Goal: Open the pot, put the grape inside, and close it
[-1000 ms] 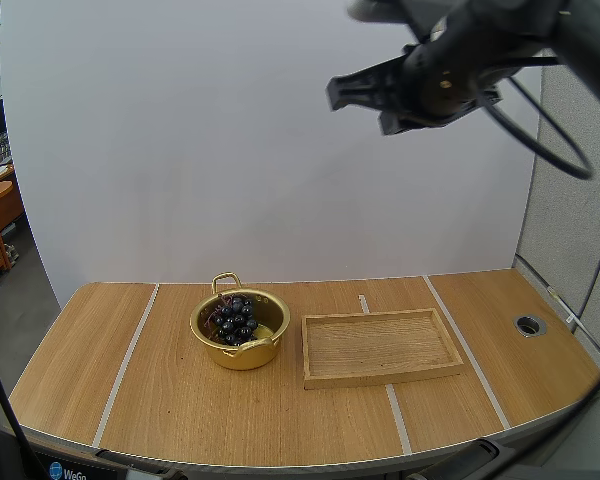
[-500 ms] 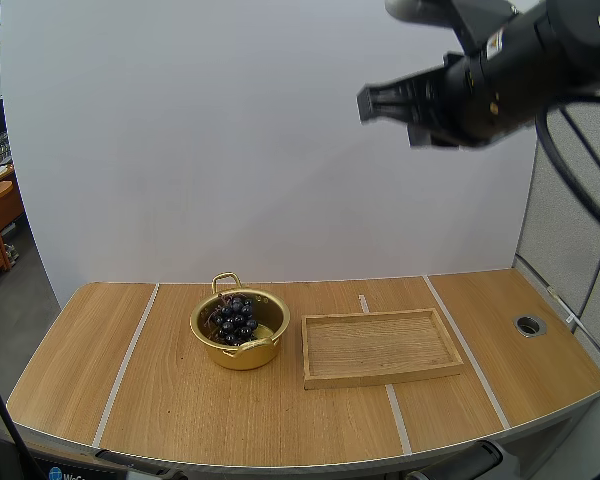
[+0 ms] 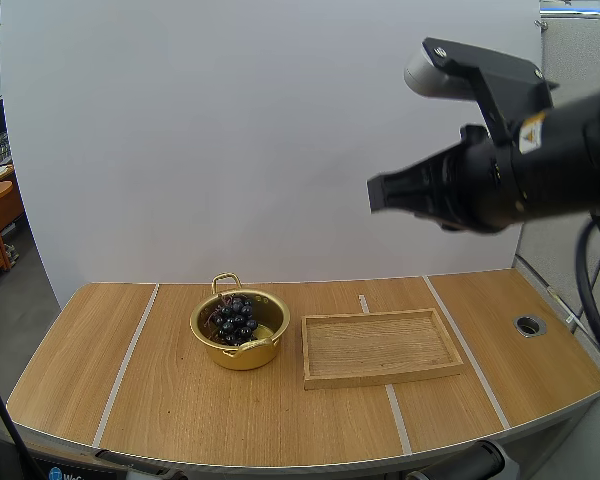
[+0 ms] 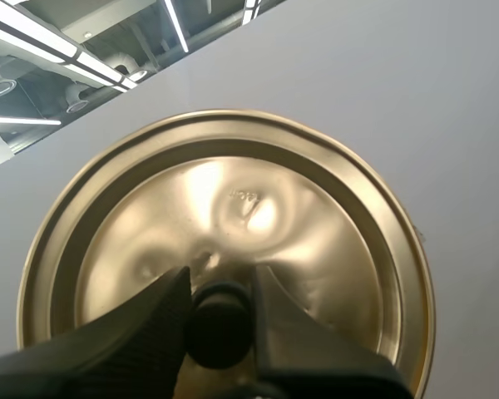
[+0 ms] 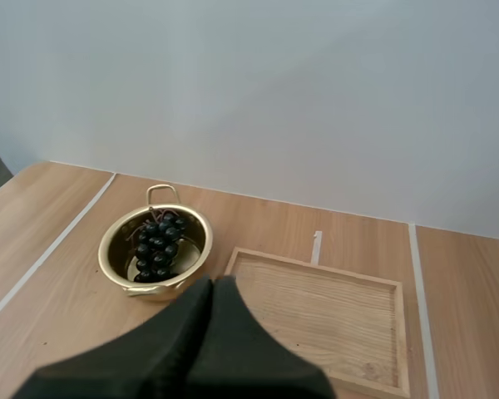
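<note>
The pot [image 3: 243, 357] stands open on the table [image 3: 160, 400], and the bunch of grapes [image 3: 235, 318] lies inside it. The dark berries cover most of the golden bottom. One handle of the pot points to the far edge of the table and the other to the near edge. To the right of the pot lies the wooden tray [image 3: 380, 347], near it but not touching it, and there is nothing on the tray.

The left gripper [image 4: 219, 287] has hold of the lid [image 4: 233, 199] of the pot. Its two fingers are only a little apart, and between them they pinch the black knob [image 4: 219, 328] in the middle of the lid. The round golden face of the lid is turned toward the wrist camera. How far the lid is from the pot, I cannot tell from these pictures.

The right gripper [image 3: 373, 193] hangs high over the table, up and to the right of the pot, roughly above the tray. Its fingers [image 5: 195, 324] lie pressed together as one dark wedge and they carry nothing. Beyond their tips, the right wrist view looks down on the pot with the grapes in it and on the tray at the right of the pot
</note>
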Controlling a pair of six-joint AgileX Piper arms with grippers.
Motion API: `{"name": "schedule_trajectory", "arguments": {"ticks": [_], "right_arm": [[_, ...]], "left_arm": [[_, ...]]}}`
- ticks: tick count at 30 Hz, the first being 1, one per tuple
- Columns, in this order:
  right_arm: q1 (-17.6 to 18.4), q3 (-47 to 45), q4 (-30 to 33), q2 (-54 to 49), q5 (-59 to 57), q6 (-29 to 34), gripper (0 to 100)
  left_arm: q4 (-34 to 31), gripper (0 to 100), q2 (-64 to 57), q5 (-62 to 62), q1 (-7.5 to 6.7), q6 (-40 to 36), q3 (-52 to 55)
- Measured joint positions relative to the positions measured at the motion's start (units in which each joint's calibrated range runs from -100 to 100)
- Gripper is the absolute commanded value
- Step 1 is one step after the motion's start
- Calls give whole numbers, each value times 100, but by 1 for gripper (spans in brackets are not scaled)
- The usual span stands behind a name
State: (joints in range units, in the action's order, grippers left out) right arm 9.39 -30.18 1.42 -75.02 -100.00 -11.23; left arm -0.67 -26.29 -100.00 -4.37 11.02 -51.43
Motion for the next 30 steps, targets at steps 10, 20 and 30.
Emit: {"name": "schedule_trajectory", "arguments": {"ticks": [10,20,30], "right_arm": [[0,-930,-743,-864,0,-397,0],[0,-1757,-1175,-1127,0,-713,0],[0,-1757,-1175,-1127,0,-755,0]], "left_arm": [[-9,0,-11,0,0,-4,684],[-23,0,-11,0,0,87,2098],[109,0,18,0,0,567,5318]]}}
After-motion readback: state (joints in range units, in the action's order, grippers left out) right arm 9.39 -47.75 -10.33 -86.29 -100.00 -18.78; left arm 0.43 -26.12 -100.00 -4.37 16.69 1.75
